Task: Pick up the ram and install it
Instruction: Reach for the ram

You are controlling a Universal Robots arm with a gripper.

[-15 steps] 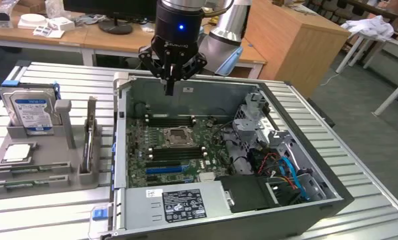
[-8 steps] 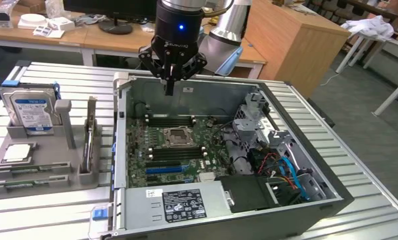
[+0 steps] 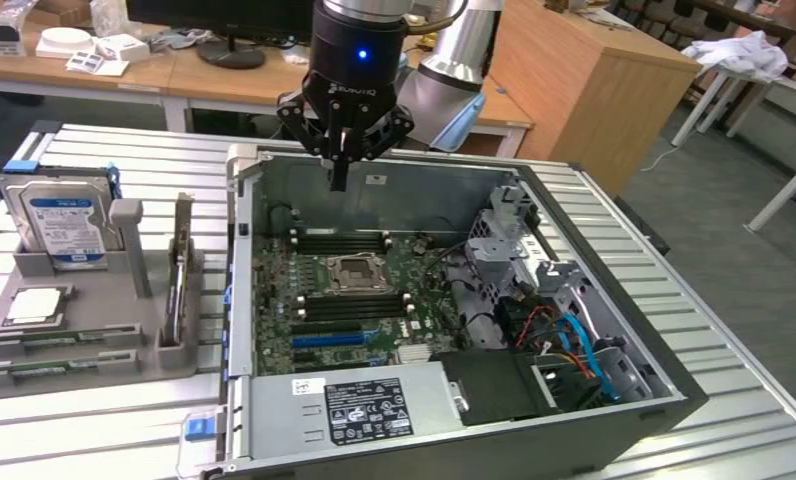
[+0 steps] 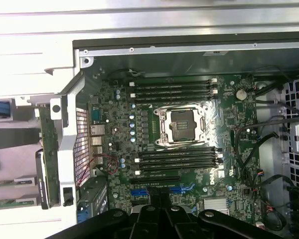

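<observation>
The ram (image 3: 181,272) is a thin green stick standing on edge in the grey holder (image 3: 91,350) at the exterior view's left; in the wrist view the ram (image 4: 48,144) shows beside the case wall. My gripper (image 3: 338,178) hangs shut over the motherboard in the open computer case (image 3: 638,400), well apart from the ram, with nothing between its fingers. In the wrist view my gripper (image 4: 159,199) looks down on the motherboard (image 4: 114,144). Black memory slots (image 4: 174,88) lie on both sides of the processor socket (image 4: 182,124), and no stick shows in them.
The holder also carries a silver hard drive (image 3: 62,222), a square silver processor chip (image 3: 35,305) and more green sticks (image 3: 51,341) standing on edge. Inside the case are a power supply (image 3: 365,410), a drive cage (image 3: 505,240) and loose cables (image 3: 572,340). Desks stand behind.
</observation>
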